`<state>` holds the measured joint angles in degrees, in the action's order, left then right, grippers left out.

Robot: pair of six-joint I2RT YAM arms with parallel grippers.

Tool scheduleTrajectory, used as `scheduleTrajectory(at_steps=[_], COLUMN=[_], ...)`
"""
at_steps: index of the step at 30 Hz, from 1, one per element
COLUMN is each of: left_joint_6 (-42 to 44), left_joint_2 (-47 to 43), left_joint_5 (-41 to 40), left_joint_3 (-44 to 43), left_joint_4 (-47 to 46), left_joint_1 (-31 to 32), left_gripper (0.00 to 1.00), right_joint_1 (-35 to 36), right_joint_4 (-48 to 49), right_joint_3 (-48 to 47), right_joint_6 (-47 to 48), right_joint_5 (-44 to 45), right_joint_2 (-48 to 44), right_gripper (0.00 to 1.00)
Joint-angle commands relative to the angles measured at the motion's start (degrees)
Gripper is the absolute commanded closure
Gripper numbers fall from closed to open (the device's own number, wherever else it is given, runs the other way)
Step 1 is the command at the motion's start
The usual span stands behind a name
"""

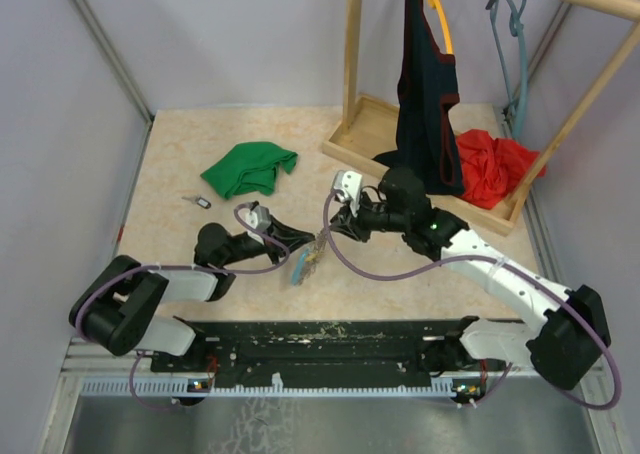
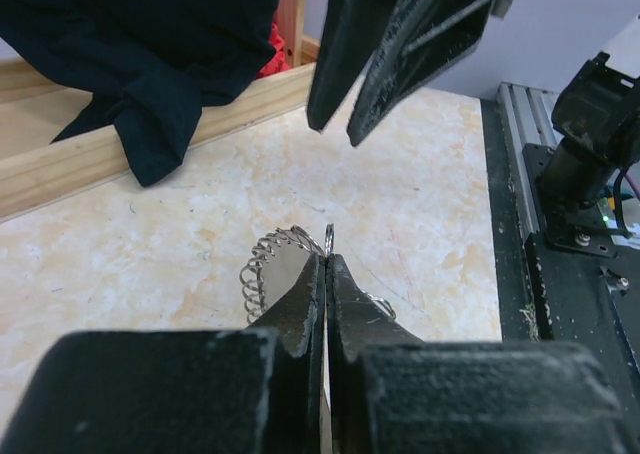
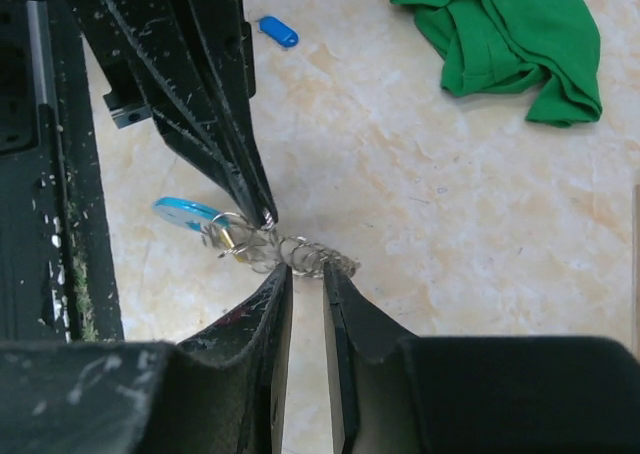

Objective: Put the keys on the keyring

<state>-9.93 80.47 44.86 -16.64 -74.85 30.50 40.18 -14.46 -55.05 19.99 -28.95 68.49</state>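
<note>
Silvery chain of the keyring (image 3: 305, 259) is near the middle of the surface (image 1: 180, 164), with the left tool (image 2: 326, 261) clamped tight on it. Right tool (image 3: 305, 282) hangs just over the chain, fingers a crack apart, gripping nothing. A blue-headed key (image 3: 278, 31) lies farther off left, green cloth (image 1: 250, 167) beyond that.

- Soft, even overhead light washes the table (image 1: 180, 164); shadows on it are faint.
- The keyring (image 2: 262, 262) glints against the table.
- Wrist views blur nearest the lens.
</note>
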Motion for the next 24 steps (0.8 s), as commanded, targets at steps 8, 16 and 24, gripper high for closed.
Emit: scheduleTrajectory(at_steps=[8, 16, 24], left_joint_6=[-6.0, -7.3, -8.5], left_joint_2=[-0.9, -0.5, -0.1], left_joint_5=[-2.1, -1.8, -1.9], left_joint_3=[0.9, 1.1, 1.4], left_joint_4=[-11.5, -13.4, -15.7], left_joint_1=[0.0, 0.0, 0.0], left_gripper=[1.0, 1.0, 1.0], right_joint_1=[-2.3, -2.4, -2.5], right_joint_4=[32.6, 39.7, 41.6], right_joint_3=[14.4, 16.9, 17.7], right_joint_6=[-9.7, -11.1, -11.6], right_joint_5=[-13.8, -14.3, -14.6], right_joint_2=[-3.3, -0.5, 1.5], right_gripper=[0.8, 0.85, 0.88])
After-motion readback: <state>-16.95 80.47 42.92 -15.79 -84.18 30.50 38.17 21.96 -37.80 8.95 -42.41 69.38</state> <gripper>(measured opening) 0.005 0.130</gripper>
